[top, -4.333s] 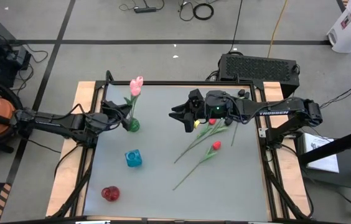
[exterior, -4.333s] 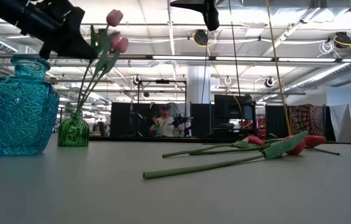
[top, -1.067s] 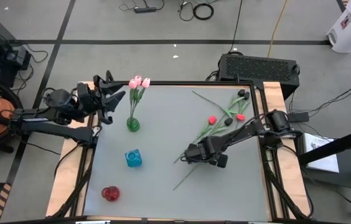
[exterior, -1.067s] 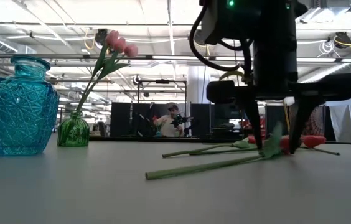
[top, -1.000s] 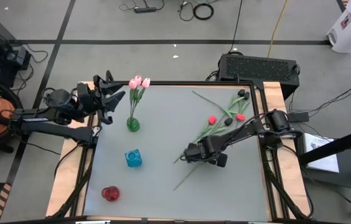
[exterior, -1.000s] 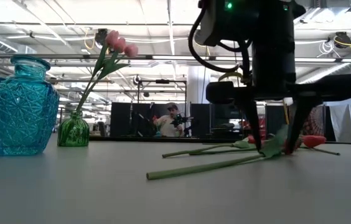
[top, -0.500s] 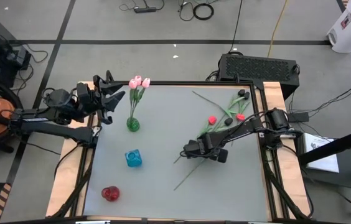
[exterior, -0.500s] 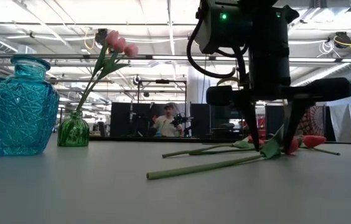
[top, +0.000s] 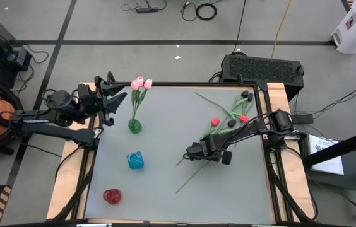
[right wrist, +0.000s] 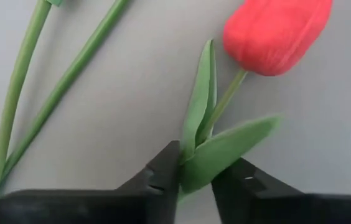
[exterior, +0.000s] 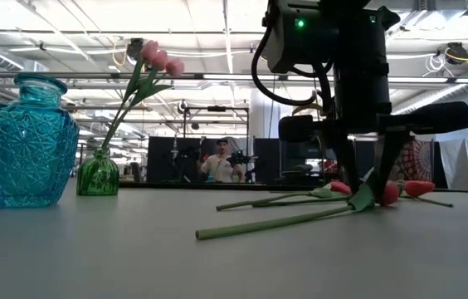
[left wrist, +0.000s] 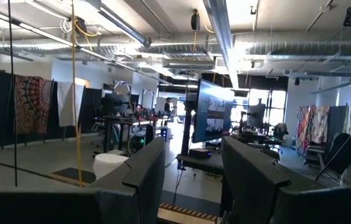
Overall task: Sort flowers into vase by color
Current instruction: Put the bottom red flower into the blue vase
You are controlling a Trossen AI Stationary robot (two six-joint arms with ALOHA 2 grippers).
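Note:
A red flower lies on the grey table (top: 159, 107), its stem (top: 187, 180) running toward the near edge and its head (right wrist: 275, 31) showing in the right wrist view. My right gripper (right wrist: 194, 165) points down over it, nearly shut on its leaves just below the head. Three pink flowers (top: 140, 84) stand in a small green vase (top: 135, 126). A blue vase (top: 135, 160) and a red vase (top: 112, 196) stand nearer the front. My left gripper (left wrist: 191, 162) waits open, raised beside the table's far left corner. My right gripper is closing on the red flower at the base of its leaves (right wrist: 194, 155), just below the head, with its two fingers. The fingers (exterior: 355, 184) come from above, pointing down, and stand across the stem. The flower lies on the table, its stem end (exterior: 205, 234) resting there.
Several more flowers (top: 228, 116) with red and black heads lie in a loose heap at the table's far right, their stems (right wrist: 38, 112) passing close beside the one under my right gripper. A person shows far off in the room behind.
My right gripper has nearly shut, its fingers closing in on the red flower's leaves, with the flower still lying on the table.

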